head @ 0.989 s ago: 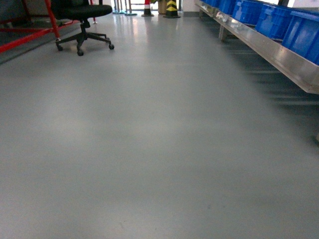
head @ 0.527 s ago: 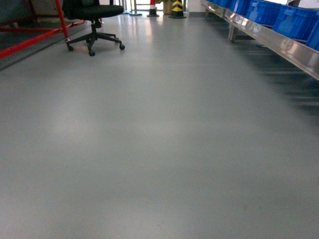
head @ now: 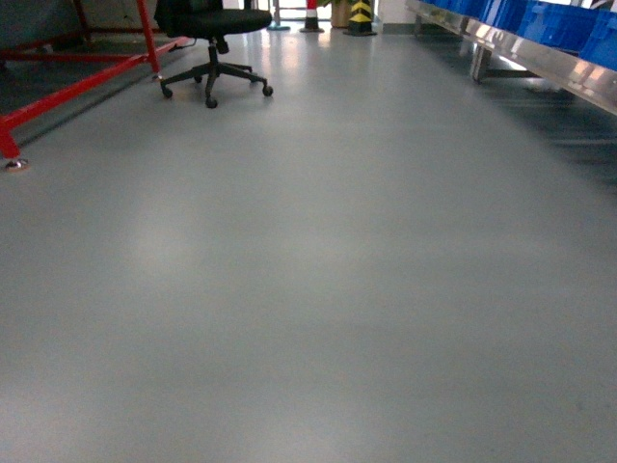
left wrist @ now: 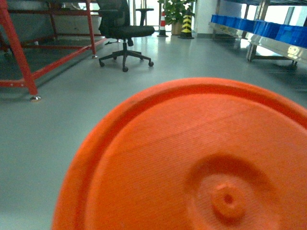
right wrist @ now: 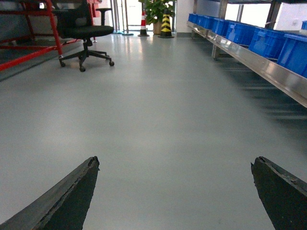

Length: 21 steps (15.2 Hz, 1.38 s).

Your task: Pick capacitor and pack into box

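Transit step, I judge: my right gripper (right wrist: 175, 191) gapes wide and empty over bare grey floor (head: 318, 289), the orange capacitor is held in the left pincer, office chair (head: 214, 39) at eleven o'clock, blue boxes on the rack at right, so carrying the capacitor to a box comes next.
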{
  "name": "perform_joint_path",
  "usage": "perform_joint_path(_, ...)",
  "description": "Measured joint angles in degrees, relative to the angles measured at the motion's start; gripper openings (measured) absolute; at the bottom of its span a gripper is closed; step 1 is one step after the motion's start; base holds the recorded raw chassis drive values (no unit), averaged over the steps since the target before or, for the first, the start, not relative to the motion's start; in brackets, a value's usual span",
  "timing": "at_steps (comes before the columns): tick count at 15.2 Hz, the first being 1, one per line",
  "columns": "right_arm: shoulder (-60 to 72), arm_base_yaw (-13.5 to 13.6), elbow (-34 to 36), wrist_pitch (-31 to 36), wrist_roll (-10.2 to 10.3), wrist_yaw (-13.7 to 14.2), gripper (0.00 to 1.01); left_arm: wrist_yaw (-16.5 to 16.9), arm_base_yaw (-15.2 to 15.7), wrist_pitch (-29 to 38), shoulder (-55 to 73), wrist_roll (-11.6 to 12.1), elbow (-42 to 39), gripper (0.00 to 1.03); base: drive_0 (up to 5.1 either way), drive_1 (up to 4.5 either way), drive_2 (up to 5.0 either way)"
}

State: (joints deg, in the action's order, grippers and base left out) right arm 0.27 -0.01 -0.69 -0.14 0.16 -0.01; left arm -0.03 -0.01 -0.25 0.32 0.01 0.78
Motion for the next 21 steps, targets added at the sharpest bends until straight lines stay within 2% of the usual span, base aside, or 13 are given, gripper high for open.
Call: perform_joint_path(21, 0.00, 0.00, 0.00, -0.15, -0.02, 0.00, 0.98, 0.00, 0.00, -0.15, 0.00, 0.00, 0.00, 0.44, -5.0, 2.44, 2.4)
